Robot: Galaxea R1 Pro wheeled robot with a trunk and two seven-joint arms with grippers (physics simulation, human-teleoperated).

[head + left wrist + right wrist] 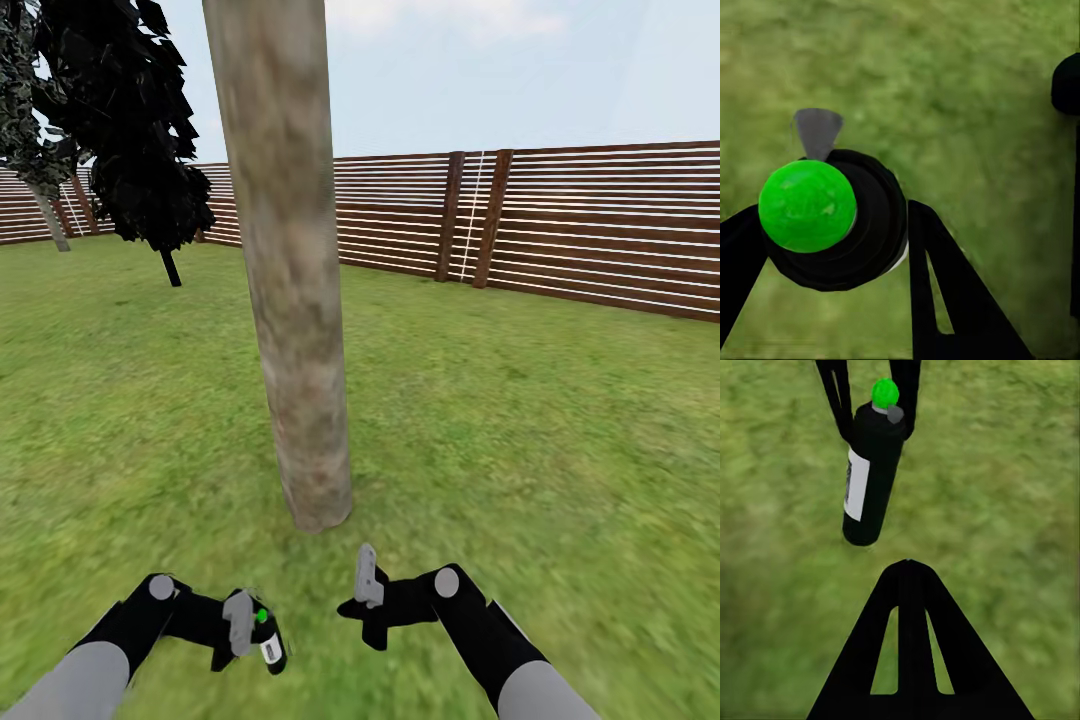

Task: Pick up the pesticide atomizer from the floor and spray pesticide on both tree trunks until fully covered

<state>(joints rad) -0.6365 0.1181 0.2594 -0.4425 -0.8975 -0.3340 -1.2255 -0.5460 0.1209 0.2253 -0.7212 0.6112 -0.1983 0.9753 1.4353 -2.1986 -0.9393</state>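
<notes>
Green lawn (pixel 560 430) surrounds 1 pale tree trunk (pixel 290 300) directly ahead. The left gripper (pixel 243 622) pinches the black pesticide atomizer (pixel 268 640) near its green cap, low and left of the trunk's base. The right gripper (pixel 366 580) hangs beside it; its fingers are closed together.

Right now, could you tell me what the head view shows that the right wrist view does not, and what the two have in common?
Head view alone: the thick tree trunk rising just ahead of the arms, the slatted wooden fence, a dark tree and sky.

Right wrist view alone: the atomizer's whole black body with its white label, hanging between the left fingers above grass, plus both dark fingers of the right gripper.

Both: the lawn, and the pesticide atomizer with its green top held in the left gripper.
</notes>
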